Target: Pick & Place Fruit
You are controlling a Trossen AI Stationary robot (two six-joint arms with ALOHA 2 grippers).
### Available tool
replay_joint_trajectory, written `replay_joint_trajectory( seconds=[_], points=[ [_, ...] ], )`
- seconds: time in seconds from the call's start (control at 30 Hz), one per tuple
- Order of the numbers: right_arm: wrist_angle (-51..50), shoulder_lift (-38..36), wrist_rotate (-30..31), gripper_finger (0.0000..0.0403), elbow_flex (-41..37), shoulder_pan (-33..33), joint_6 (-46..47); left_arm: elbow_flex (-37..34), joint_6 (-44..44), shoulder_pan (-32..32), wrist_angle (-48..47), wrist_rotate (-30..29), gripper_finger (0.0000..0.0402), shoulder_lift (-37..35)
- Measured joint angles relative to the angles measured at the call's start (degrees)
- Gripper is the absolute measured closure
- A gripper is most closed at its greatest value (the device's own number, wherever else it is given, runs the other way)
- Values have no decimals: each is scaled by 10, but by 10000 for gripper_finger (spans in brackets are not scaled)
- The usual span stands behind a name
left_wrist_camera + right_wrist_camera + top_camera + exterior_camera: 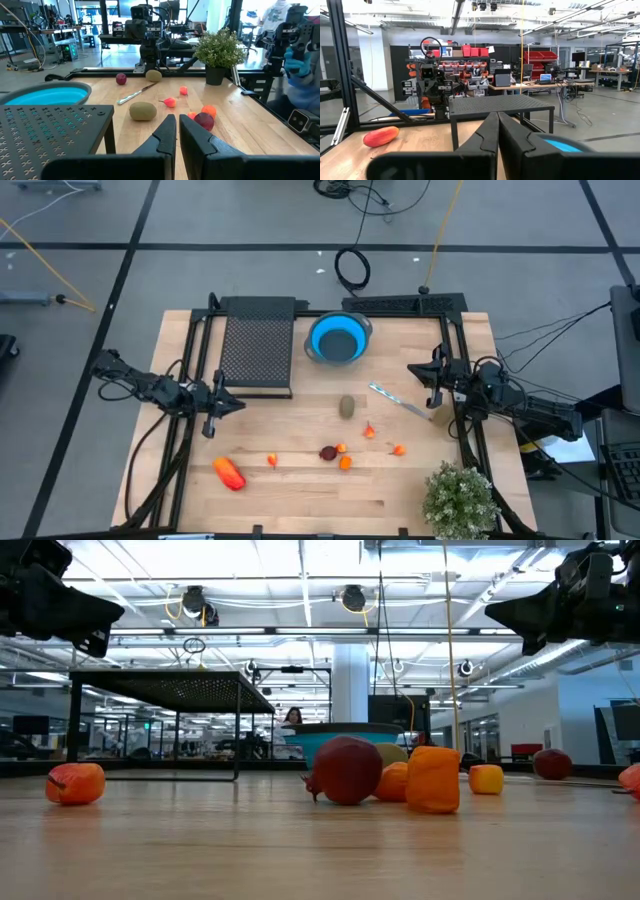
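Note:
The fruit lies scattered on the wooden table: a brownish-green oval (347, 407) in the middle, a dark red piece (327, 452) with small orange ones (345, 463) beside it, and a longer red-orange piece (229, 472) near the front left. My left gripper (237, 404) hangs shut above the table's left side, touching nothing. My right gripper (413, 369) hangs shut above the right side, also touching nothing. In the left wrist view the oval (143, 111) and the dark red piece (203, 121) lie beyond the shut fingers (177, 125).
A blue bowl (337, 338) stands at the back centre, with a black perforated rack (257, 345) on legs to its left. A silvery knife (398, 400) lies right of the oval. A bushy potted plant (460, 500) stands at the front right corner.

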Motion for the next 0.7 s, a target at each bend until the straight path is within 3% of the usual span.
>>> replay_joint_trajectory(
  seconds=[0.13, 0.33, 0.5, 0.7],
  points=[
    [9, 0, -12, 403, 0, 0, 5, 0, 0, 0, 0, 0, 380, 0],
    [34, 4, -110, 403, 9, 1, -12, 0, 16, 0, 0, 0, 380, 0],
    [5, 53, -80, 403, 45, 0, -11, 0, 16, 0, 0, 0, 380, 0],
    [1, 196, -24, 403, 129, 0, -10, 0, 16, 0, 0, 0, 380, 0]
  ],
)
